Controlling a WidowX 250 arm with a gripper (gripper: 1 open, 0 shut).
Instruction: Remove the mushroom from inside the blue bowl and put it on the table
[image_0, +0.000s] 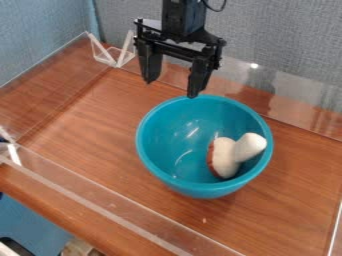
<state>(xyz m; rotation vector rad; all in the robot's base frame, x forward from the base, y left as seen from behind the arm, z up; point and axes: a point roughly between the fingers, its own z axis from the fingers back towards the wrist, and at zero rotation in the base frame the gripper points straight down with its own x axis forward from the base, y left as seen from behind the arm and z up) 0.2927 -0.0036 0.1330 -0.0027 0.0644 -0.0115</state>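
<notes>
The blue bowl (183, 128) sits right of centre on the wooden table (80, 120). Inside it, against the right wall, the mushroom (235, 154) lies on its side, cream stem up and to the right, orange-red cap edge at the lower left. My gripper (175, 80) hangs above the bowl's far rim, pointing down. Its two black fingers stand wide apart with nothing between them. It is clear of the mushroom, which lies to the lower right of it.
Low clear acrylic walls (120, 195) run along the table's edges, front and back. A white bracket (104, 48) stands at the back left corner. A blue-grey backdrop rises behind the table.
</notes>
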